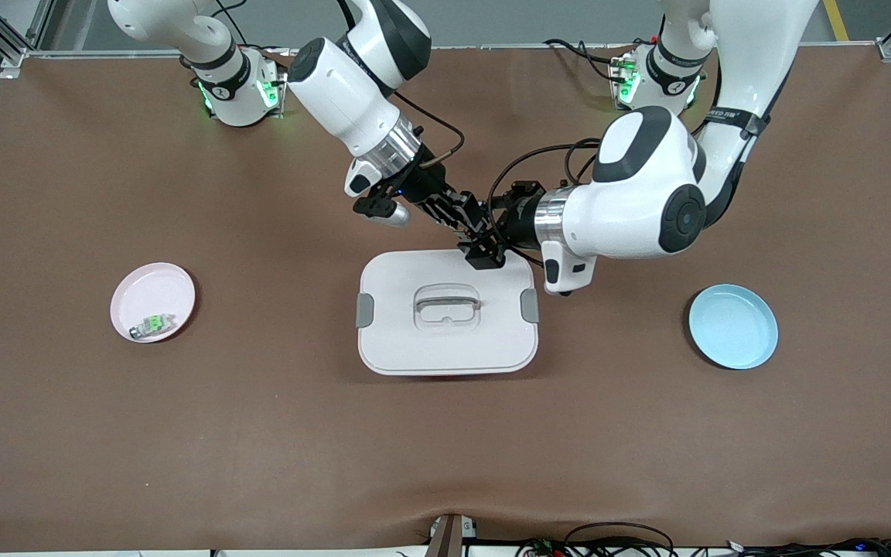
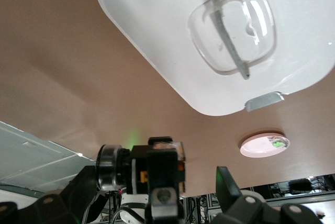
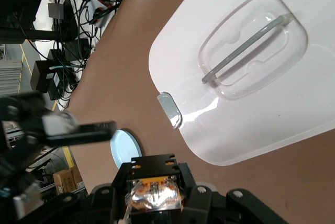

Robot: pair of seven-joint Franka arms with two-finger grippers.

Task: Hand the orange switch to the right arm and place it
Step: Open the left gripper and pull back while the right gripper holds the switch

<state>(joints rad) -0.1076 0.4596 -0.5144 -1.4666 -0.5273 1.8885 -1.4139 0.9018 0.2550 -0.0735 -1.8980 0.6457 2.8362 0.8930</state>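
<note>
The orange switch (image 3: 155,178), a small black block with an orange band, sits pinched between the fingers of my right gripper (image 3: 154,182), which is shut on it. In the front view the right gripper (image 1: 484,253) hangs over the edge of the white lid nearest the robots' bases. My left gripper (image 1: 496,222) meets it from the left arm's end. Its fingers stand open on either side of the switch (image 2: 180,162) without pressing it. The left gripper (image 2: 193,167) shows one finger (image 2: 165,195) in front of the right gripper and the other finger (image 2: 226,182) well apart.
A white lidded box (image 1: 399,340) with a clear handle lies mid-table under both hands. A pink plate (image 1: 144,290) holding a silvery component with a green centre (image 1: 153,323) lies toward the right arm's end. A blue plate (image 1: 732,326) lies toward the left arm's end.
</note>
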